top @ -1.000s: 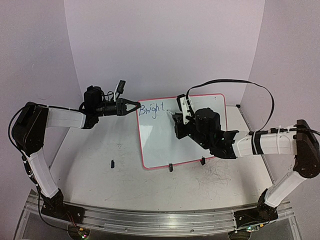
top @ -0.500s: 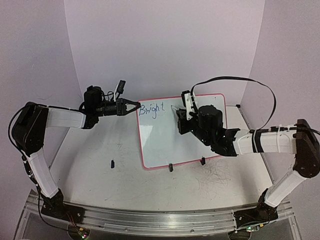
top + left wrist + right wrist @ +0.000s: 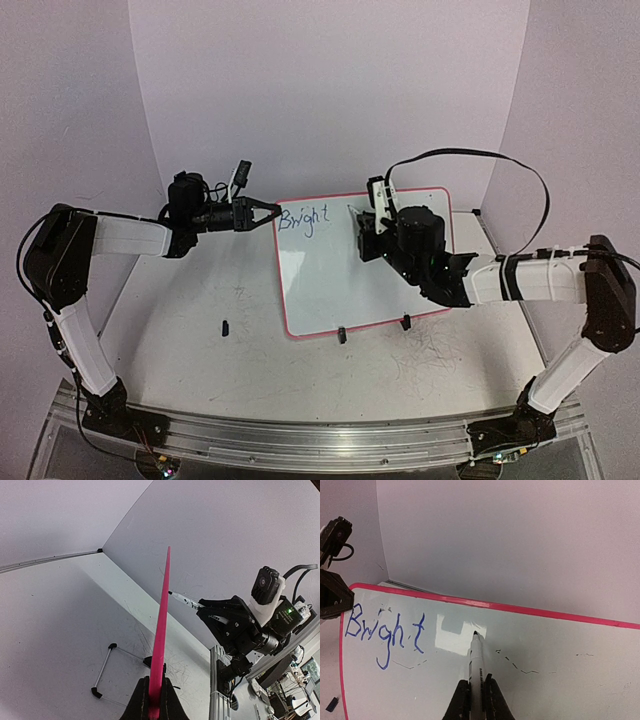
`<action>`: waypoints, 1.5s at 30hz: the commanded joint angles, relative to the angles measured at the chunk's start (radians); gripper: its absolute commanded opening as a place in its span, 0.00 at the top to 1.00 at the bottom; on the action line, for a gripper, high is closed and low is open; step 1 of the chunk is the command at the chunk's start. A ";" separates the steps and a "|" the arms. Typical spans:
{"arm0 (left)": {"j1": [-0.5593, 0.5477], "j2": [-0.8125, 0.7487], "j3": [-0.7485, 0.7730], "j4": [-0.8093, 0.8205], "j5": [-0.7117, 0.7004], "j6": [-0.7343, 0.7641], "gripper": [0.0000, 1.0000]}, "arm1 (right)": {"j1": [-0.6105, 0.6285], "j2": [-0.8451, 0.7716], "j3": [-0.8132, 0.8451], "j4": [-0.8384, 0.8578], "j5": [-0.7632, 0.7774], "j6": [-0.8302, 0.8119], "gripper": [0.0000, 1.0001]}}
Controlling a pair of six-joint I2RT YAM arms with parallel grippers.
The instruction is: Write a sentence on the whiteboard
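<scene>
Since a second ago the right gripper [image 3: 362, 236] has slid up the frame, toward the board's far edge. On the table [image 3: 190, 300] the whiteboard [image 3: 318, 285] lies at frame centre. The left gripper [image 3: 268, 213] pinches its upper-left red rim. The right gripper clamps a marker [image 3: 476, 660], its tip just right of the sentence [image 3: 384, 634], so far only "Bright".

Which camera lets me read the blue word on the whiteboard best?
The right wrist view: the blue word is big and reads "Bright", with the marker tip near it. The top external view shows it tiny, at the far left corner of the whiteboard. The left wrist view sees the whiteboard edge-on: only its pink rim, no writing.
</scene>
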 commanded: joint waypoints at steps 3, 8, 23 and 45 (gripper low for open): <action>-0.024 -0.003 -0.001 -0.004 0.016 -0.006 1.00 | -0.007 0.021 0.054 0.053 0.021 0.002 1.00; -0.025 -0.003 -0.001 -0.004 0.016 -0.006 1.00 | -0.009 0.033 0.055 0.047 0.015 0.005 1.00; -0.029 -0.004 -0.001 -0.005 0.015 -0.004 1.00 | -0.008 0.038 0.057 -0.023 -0.031 0.014 1.00; -0.032 -0.008 -0.001 -0.005 0.016 -0.003 1.00 | 0.001 -0.015 -0.013 -0.085 -0.034 0.086 1.00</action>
